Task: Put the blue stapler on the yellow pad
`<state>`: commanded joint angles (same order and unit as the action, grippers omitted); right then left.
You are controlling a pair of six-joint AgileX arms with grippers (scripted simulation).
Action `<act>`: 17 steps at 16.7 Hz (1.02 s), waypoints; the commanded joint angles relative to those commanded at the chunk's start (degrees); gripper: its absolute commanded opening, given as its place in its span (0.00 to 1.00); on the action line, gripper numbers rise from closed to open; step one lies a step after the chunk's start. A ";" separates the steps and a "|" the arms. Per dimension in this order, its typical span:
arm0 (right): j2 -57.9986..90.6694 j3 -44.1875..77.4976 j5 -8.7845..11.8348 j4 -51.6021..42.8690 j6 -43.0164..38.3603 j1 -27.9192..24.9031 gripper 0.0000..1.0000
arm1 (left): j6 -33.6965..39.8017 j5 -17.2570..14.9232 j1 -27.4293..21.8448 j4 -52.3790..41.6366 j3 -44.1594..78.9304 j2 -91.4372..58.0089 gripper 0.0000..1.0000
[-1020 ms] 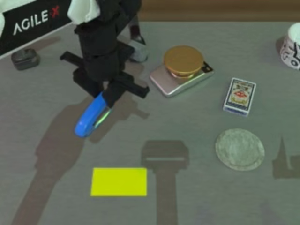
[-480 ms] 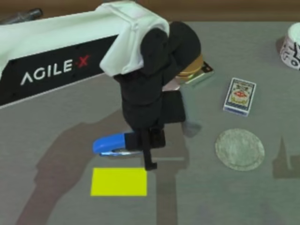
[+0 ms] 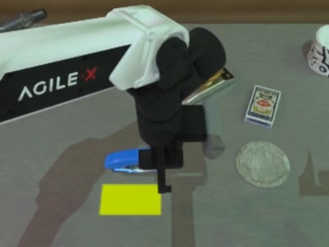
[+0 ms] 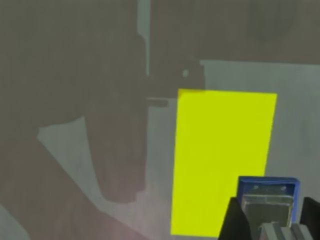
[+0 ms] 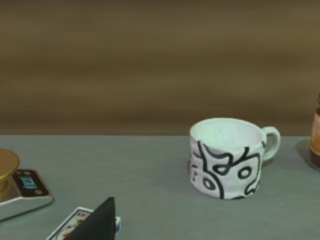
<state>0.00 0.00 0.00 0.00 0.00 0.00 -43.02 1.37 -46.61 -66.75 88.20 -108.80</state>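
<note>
My left gripper [image 3: 165, 157] is shut on one end of the blue stapler [image 3: 123, 160], which lies left to right in the air just behind the yellow pad [image 3: 130, 199]. In the left wrist view the stapler's blue end [image 4: 269, 186] sits between the two black fingers [image 4: 232, 222], over a near corner of the yellow pad [image 4: 220, 150]. The big arm hides the stapler's right part from above. Of my right gripper only one black fingertip [image 5: 100, 220] shows in its wrist view; it is outside the top view.
A kitchen scale [image 3: 218, 81] is half hidden behind the left arm. A card box [image 3: 262, 105], a round grey disc [image 3: 262, 163] and a patterned mug [image 3: 321, 51] stand on the right. A dark tool [image 3: 23, 19] lies at the far left.
The left arm carried the stapler from the back left toward the pad and turned it to lie crosswise. In the last half second it shifted only slightly.
</note>
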 joint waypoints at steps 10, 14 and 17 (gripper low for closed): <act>0.00 0.00 0.00 0.00 0.00 0.00 1.00 | -2.99 -0.20 2.76 20.63 -16.94 -3.27 0.00; 0.00 0.00 0.00 0.00 0.00 0.00 1.00 | -3.25 -0.19 2.93 21.82 -18.06 -3.50 0.00; 0.00 0.00 0.00 0.00 0.00 0.00 1.00 | -3.25 -0.19 2.93 21.82 -18.06 -3.50 0.15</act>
<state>0.00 0.00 0.00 0.00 0.00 0.00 -46.27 1.18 -43.68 -44.92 70.14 -112.30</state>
